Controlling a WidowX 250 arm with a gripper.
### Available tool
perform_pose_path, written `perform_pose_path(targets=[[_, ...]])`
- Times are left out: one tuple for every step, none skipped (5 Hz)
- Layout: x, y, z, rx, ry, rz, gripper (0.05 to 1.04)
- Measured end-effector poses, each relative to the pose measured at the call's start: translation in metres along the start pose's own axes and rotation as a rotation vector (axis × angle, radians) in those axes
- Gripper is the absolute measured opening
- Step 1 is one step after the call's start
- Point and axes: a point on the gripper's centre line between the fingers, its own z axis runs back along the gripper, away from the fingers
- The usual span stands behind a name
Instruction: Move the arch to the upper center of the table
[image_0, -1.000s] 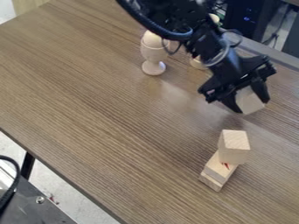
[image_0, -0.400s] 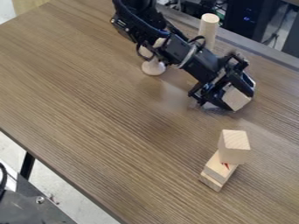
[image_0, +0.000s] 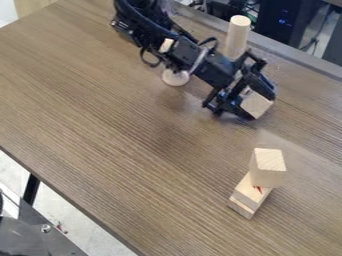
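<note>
Arch (image_0: 256, 104) sits clamped in the claw (image_0: 260, 108), whose fingers are parted just around it. Wooden blocks (image_0: 268, 168) are stacked on the table (image_0: 120, 165), nearer the camera than the claw.

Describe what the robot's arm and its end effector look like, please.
The arm is black, built of chunky jointed segments, with black cables looping off its sides and a pale grey band around it near the wrist. The end effector is black too, angular, with two fingers.
</note>
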Motion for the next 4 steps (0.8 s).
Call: perform_pose_path(targets=[[0.005,0.002,0.003,-0.037,0.016,0.065,0.585],[0.006,0.003,0.006,-0.081,0.026,0.155,0.659],[0.003,0.012,0.009,-0.064,0.004,0.266,0.950],[-0.005,0.012,0.017,-0.025,-0.042,0.340,1.000]])
